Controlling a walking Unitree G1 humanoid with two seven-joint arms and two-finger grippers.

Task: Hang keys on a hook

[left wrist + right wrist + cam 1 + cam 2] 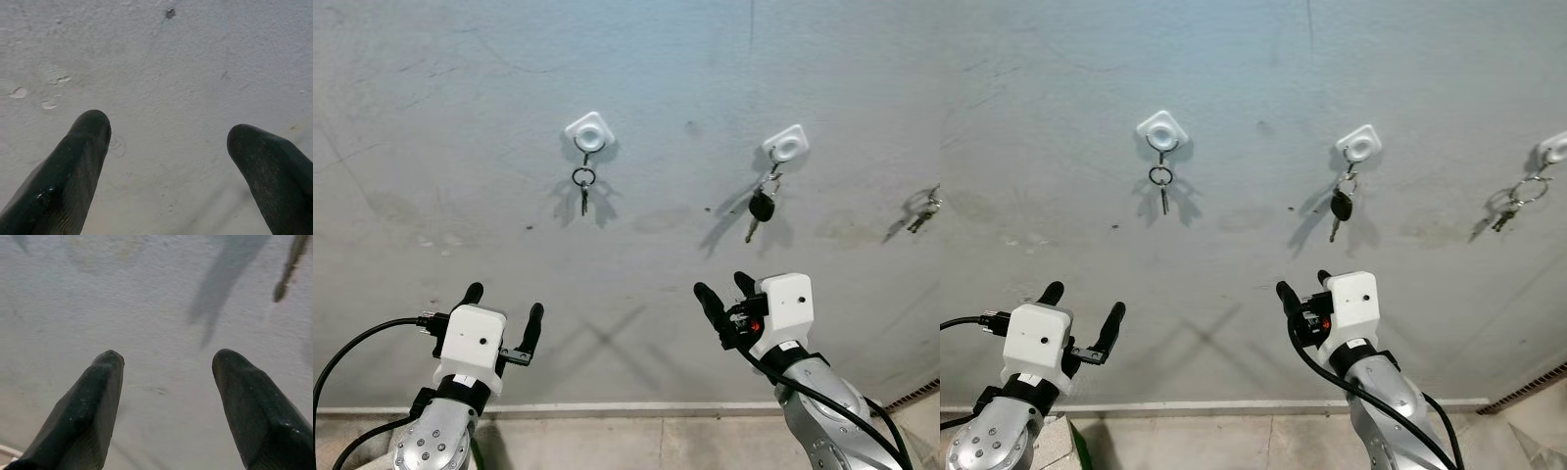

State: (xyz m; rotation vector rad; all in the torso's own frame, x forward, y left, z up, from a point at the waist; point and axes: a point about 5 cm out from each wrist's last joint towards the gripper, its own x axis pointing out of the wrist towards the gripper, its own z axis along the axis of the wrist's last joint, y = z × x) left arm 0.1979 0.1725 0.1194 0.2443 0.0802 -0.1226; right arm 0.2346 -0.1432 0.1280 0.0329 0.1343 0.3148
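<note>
Pretty plain spot: a grey plaster wall (636,59) right in front of both claws, scuffed and blotchy, with a dark smudge (693,128) well above the right claw (722,284). Some shallow chipped pits (19,92) sit just past the left claw (504,302). Hard light throws crossed shadows (602,338) on the wall between the two claws. Below them a pale baseboard (607,408) runs along the wall's foot, then beige floor tiles (636,441). A dark ribbed strip (918,394) sits low, out beyond the right claw.
</note>
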